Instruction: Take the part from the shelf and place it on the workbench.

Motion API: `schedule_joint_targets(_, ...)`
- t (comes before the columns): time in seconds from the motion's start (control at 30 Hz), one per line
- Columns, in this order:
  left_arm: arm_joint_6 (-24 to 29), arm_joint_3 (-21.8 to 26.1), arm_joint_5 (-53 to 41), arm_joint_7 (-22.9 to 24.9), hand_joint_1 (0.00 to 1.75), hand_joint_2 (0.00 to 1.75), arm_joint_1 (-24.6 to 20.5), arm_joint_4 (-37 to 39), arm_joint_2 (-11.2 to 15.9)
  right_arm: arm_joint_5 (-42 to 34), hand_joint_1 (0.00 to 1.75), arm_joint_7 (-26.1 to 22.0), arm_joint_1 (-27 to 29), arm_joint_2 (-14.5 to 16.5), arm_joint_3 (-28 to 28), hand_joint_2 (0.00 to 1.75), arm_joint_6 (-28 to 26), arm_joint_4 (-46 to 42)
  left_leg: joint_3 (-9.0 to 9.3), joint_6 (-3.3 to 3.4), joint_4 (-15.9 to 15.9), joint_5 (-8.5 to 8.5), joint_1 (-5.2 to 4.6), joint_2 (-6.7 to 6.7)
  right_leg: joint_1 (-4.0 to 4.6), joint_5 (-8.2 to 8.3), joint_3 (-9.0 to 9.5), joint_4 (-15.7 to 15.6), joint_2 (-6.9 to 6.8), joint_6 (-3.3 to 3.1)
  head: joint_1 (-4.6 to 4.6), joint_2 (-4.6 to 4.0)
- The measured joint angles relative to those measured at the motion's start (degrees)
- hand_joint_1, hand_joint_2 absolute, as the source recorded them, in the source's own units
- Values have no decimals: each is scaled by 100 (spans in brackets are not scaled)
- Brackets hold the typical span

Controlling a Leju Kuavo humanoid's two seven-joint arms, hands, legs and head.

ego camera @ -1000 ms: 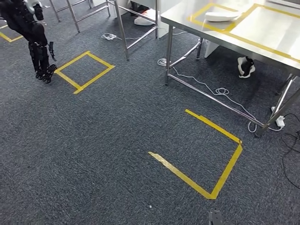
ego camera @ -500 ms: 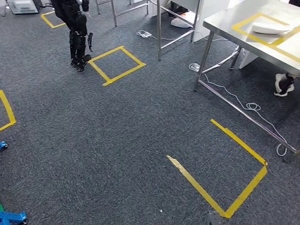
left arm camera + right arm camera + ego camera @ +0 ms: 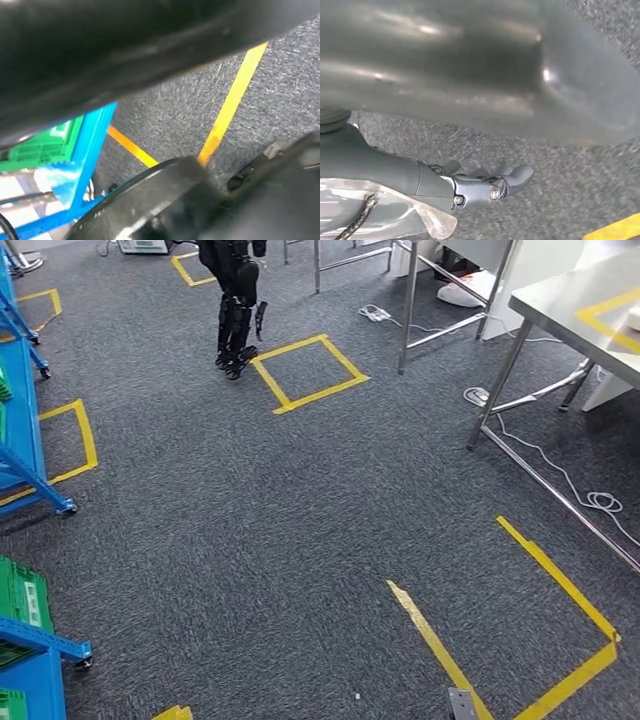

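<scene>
Grey carpet floor [image 3: 226, 540], wide open stretch through the middle from the near edge to the far tape marks.

Blue shelf [image 3: 19, 440] along the left edge of the floor, castor feet sticking out onto the carpet, green crates [image 3: 23, 595] on its low levels. Also in the left wrist view: blue frame [image 3: 88, 150], green crate [image 3: 45, 147]. Where the part lies: cannot tell, crate contents not readable.

Steel workbench [image 3: 573, 300] at the far right, yellow tape on top, its near corner and slanted legs reaching into the floor space. Second steel table frame [image 3: 407, 300] behind it, far centre.

Yellow tape: closed square [image 3: 309, 370] far centre, open-sided outline [image 3: 558, 580] near right, another outline [image 3: 83, 435] just beside the shelf.

Black jointed limb [image 3: 238, 320] at the closed square's left corner, cannot tell whose.

White cable [image 3: 596, 502] coiled on the carpet under the workbench edge; power strip [image 3: 373, 312] by the table frame.

Right hand [image 3: 490, 185] over the carpet, fingers straight, side by side, holding nothing. Left hand [image 3: 211, 210] a dark blur, fingers: cannot tell.
</scene>
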Motion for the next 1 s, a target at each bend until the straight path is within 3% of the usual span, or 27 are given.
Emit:
schedule_joint_targets(0.07, 0, 32, 5, -15, 0, 0, -7, 0, -2, 0, 0, 3, -8, 0, 0, 0, -1, 1, 137, 71, -286, 25, -48, 81, 19, -42, 21, -2, -108, 66, 6, 0)
schedule_joint_targets(0.13, 0, 49, 9, -19, 0, 0, 15, 0, 2, 0, 0, 4, -31, 0, 0, 0, -2, -1, 131, 140, -315, 38, -48, -33, 12, -73, 59, -13, -175, 135, 6, 0)
schedule_joint_targets(0.2, 1, 57, 11, -19, 0, 0, 30, 0, 6, 0, 0, 0, -56, 0, 0, 0, -2, -4, 152, 214, -368, 64, -27, -139, -6, -222, 4, 163, 18, 187, 20, 0)
schedule_joint_targets(0.27, 1, 63, 11, -19, 0, 0, 14, 0, 2, 0, 0, -1, -56, 0, 0, 0, -1, -5, 165, 264, -392, 70, -19, -251, -12, -559, -302, 807, 327, 199, 44, 0)
schedule_joint_targets(0.3, -3, 67, 11, -19, 0, 0, 5, 0, -3, 0, 0, 1, -45, 1, 1, 0, 0, -6, 163, 275, -392, 67, -25, -314, -11, -722, -523, 1231, 409, 195, 50, 0)
schedule_joint_targets(0.33, -8, 72, 11, -19, 0, 0, 5, 0, -7, 0, 0, 1, -30, 1, 1, 0, 1, -7, 166, 281, -391, 63, -32, -379, -9, -803, -710, 1552, 445, 191, 52, 0)
schedule_joint_targets(0.37, -14, 77, 10, -19, 0, 0, 10, 0, -10, 0, 0, -1, -18, 1, 2, 0, 2, -7, 173, 282, -390, 60, -39, -444, -7, -766, -819, 1681, 461, 181, 53, 0)
schedule_joint_targets(0.4, -22, 82, 8, -19, 0, 0, 15, 0, -9, 0, 0, -5, -11, 1, 2, 0, 2, -8, 186, 281, -389, 55, -43, -507, -5, -601, -817, 1565, 471, 169, 54, 0)
schedule_joint_targets(0.47, -30, 87, -7, -19, 0, 0, 18, 0, -10, 0, 0, -17, -10, -2, 2, 0, 3, -8, 223, 264, -387, 36, -43, -607, -3, -110, -552, 820, 533, 133, 55, 0)
schedule_joint_targets(0.53, -31, 94, -30, -19, 0, 0, 13, 0, -13, 0, 0, -28, -24, -4, 2, 0, 6, -7, 222, 224, -364, 17, -54, -666, 2, 135, -296, 204, 623, 106, 54, 0)
schedule_joint_targets(0.63, -28, 132, -51, -19, 0, 0, 28, 0, -13, 0, 0, -38, -38, -3, 2, 0, 9, -8, 179, 150, -344, 20, -49, -706, 10, 138, -216, 63, 646, 69, 48, 0)
schedule_joint_targets(0.7, -23, 163, -54, -19, 0, 0, 29, 0, -13, 0, 0, -45, -35, 2, 2, 0, 10, -10, 121, 101, -197, -93, -49, -609, -7, 156, -196, 32, 603, 13, 37, 0)
schedule_joint_targets(0.73, -20, 173, -54, -19, 0, 0, 20, 0, -13, 0, 0, -48, -33, 3, 2, 0, 10, -11, 18, 73, 38, -233, -47, -525, -15, 159, -182, 16, 569, -20, 28, 0)
schedule_joint_targets(0.8, -16, 181, -54, -19, 0, 0, 5, 0, -15, 0, 0, -54, -20, -1, 2, 0, 9, -10, -335, 28, 804, -585, -23, -372, -1, 146, -170, 15, 496, -65, 14, 0)
schedule_joint_targets(0.87, -15, 187, -56, -19, 0, 0, 10, 0, -14, 0, 0, -55, -2, -2, 2, 0, 9, -10, -598, 4, 1333, -716, 4, -332, 11, 132, -161, 18, 435, -75, 16, 0)
schedule_joint_targets(0.9, -15, 189, -60, -19, 0, 0, 15, 0, -14, 0, 0, -55, 1, -2, 2, 0, 10, -10, -583, 3, 1290, -621, 12, -328, 13, 125, -154, 20, 420, -72, 16, 0)
schedule_joint_targets(0.93, -15, 191, -69, -19, 0, 0, 17, 0, -13, 0, 0, -56, -1, -2, 2, 0, 10, -10, -462, 11, 1032, -436, 15, -325, 14, 116, -140, 22, 409, -66, 15, 0)
schedule_joint_targets(1.0, -15, 195, -90, -20, 0, 0, 10, 0, -9, 0, 0, -58, -7, -2, 2, 0, 12, -11, -86, 46, 267, -58, 5, -297, 24, 89, -113, 30, 394, -38, 15, 0)
